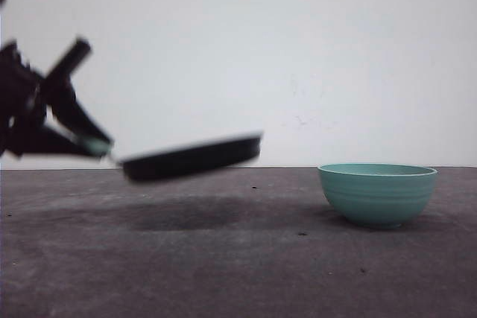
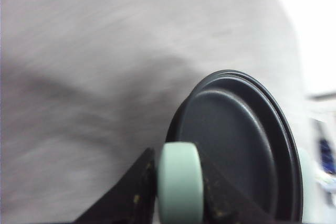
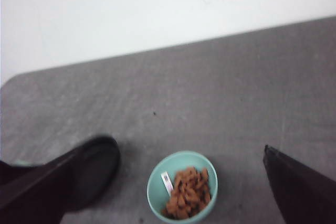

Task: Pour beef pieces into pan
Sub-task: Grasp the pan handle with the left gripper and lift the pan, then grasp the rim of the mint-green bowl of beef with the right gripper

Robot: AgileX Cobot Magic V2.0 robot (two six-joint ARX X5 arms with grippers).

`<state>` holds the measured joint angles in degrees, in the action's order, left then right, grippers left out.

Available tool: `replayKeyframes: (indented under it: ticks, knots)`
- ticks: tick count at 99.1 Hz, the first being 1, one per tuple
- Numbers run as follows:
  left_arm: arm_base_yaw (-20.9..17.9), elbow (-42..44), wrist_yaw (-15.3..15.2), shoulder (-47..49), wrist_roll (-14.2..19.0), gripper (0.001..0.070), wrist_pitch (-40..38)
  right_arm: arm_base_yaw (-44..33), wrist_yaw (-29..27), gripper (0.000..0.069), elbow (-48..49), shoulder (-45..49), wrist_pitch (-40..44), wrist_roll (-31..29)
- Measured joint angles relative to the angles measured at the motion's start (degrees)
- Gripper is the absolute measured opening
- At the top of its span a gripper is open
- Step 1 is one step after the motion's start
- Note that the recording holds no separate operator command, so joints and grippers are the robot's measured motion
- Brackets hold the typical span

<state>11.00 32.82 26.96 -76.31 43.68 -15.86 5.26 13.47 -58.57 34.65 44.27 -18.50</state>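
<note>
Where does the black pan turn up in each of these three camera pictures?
Front view: the pan is held above the table, left of centre, by the left gripper.
Left wrist view: lower right, its mint handle between the fingers.
Right wrist view: lower left.
Shared landmark: the teal bowl beside it.

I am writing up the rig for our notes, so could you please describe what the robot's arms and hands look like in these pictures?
The left hand is matte black and angular, with flat wedge-shaped fingers and a black rod sticking out above it. The right hand has wide black fingers with straight edges. No cables or markings can be made out; the front view is blurred.
</note>
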Motion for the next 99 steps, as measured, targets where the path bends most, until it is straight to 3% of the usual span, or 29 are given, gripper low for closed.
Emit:
replayKeyframes:
  ticks: [9, 24, 31, 45, 52, 71, 99]
  knots:
    - [0.3, 1.8, 3.1, 3.7, -2.2, 0.0061, 3.8, 0.0, 0.0, 0.0681, 0.0, 2.8, 2.2, 0.0]
    - [2.1, 6.4, 3.3, 9.6, -7.0, 0.0061, 16.0, 0.0, -0.2, 0.0629, 0.0, 11.3, 2.8, 1.0]
    - [3.4, 8.7, 2.6, 12.2, -9.4, 0.0061, 21.9, 0.0, -0.7, 0.0557, 0.0, 16.2, 2.5, 2.0]
    - [5.4, 11.8, 1.2, 16.1, -12.0, 0.0061, 30.6, 0.0, -1.2, 0.0346, 0.0, 25.7, 0.6, 3.4]
    - [6.1, 12.2, 1.0, 17.4, -12.6, 0.0061, 32.3, 0.0, -0.5, 0.0288, 0.0, 31.5, -0.5, 3.7]
    - [7.5, 12.2, 0.6, 19.3, -12.9, 0.0061, 35.8, 0.0, 6.0, 0.0262, 0.0, 44.7, -4.3, 3.8]
    - [8.4, 12.2, 0.4, 19.5, -13.4, 0.0061, 37.0, 0.0, 6.0, 0.0252, 0.0, 52.7, -5.8, 4.4]
